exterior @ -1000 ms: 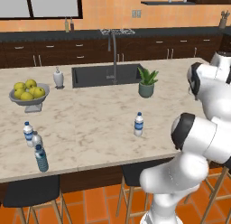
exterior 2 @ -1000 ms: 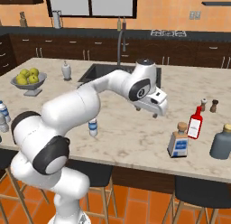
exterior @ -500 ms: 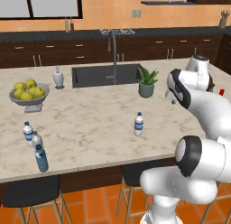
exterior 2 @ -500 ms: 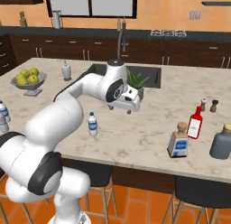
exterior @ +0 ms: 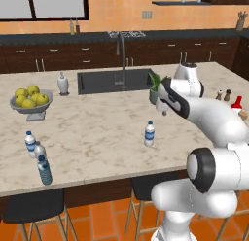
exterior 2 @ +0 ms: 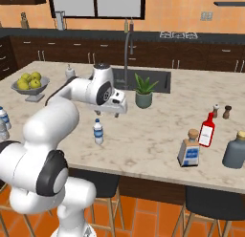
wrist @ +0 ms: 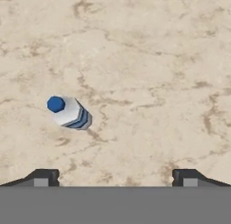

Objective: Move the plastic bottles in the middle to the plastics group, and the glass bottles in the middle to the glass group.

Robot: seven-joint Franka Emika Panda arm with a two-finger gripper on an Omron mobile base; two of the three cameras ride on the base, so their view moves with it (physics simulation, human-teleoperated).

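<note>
My fingers (wrist: 115, 177) are spread wide and hold nothing; in the hand view their two tips stand far apart at the bottom, with bare marble between them. The small water bottle (wrist: 67, 111) with the blue cap stands upright on the worktop (wrist: 153, 74), below me and off toward one fingertip, not centred in the gap. From the base it stands alone in the middle of the island (exterior: 150, 134), with my hand (exterior 2: 116, 107) hovering above and a little behind it, nearer the potted plant (exterior 2: 143, 91).

The main risk I judge is coming straight down from here: one finger would land on the cap or clip the shoulder and tip this light, narrow bottle over, after which it would roll. I should shift sideways first.

My arm is stretched out over the worktop, the wrist bent so the hand looks straight down.

The plastics group (exterior: 36, 152) waits near the left front edge; the cork-stoppered glass bottle (exterior 2: 188, 149) stands just beside the red bottle (exterior 2: 206, 130) far right.
</note>
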